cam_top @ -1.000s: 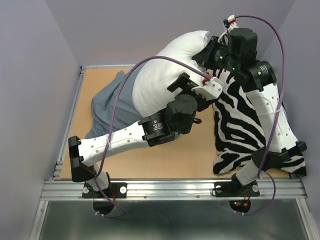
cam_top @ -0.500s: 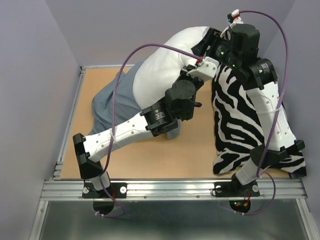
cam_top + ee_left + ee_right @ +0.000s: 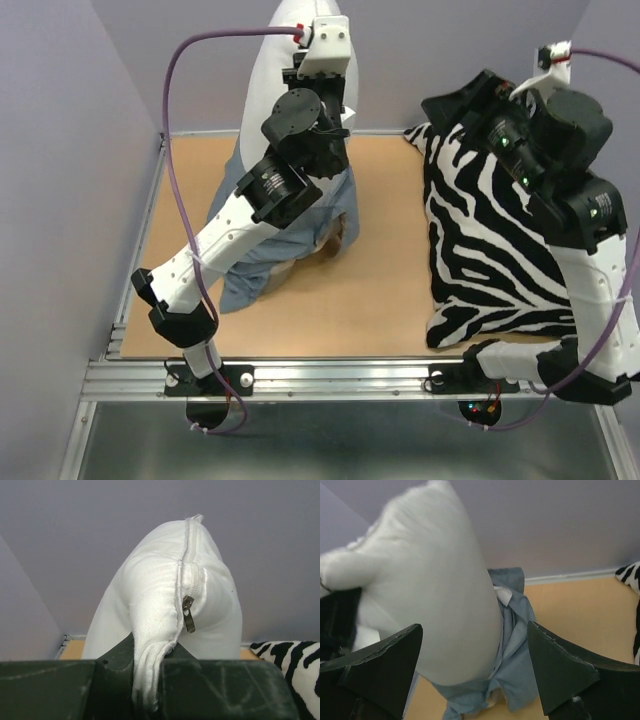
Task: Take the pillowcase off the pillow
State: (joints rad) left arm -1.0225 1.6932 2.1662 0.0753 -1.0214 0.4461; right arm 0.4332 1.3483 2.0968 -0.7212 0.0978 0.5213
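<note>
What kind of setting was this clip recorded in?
Probably a lab test cell: a wooden tabletop boxed in by plain grey walls, with an aluminium rail along its near edge.

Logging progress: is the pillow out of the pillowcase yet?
Mostly: the left gripper holds the pillow aloft, only its lower end inside the pillowcase.

The pillow (image 3: 262, 95), plump and plain white, stands on end over the far left part of the desk (image 3: 390, 290). Its top seam, which carries a small metal zip pull, is pinched in the left gripper (image 3: 150, 690). Its lower end sits in the pillowcase (image 3: 300, 240), a dull blue-grey cloth crumpled loosely around the pillow's base on the desk.
</note>
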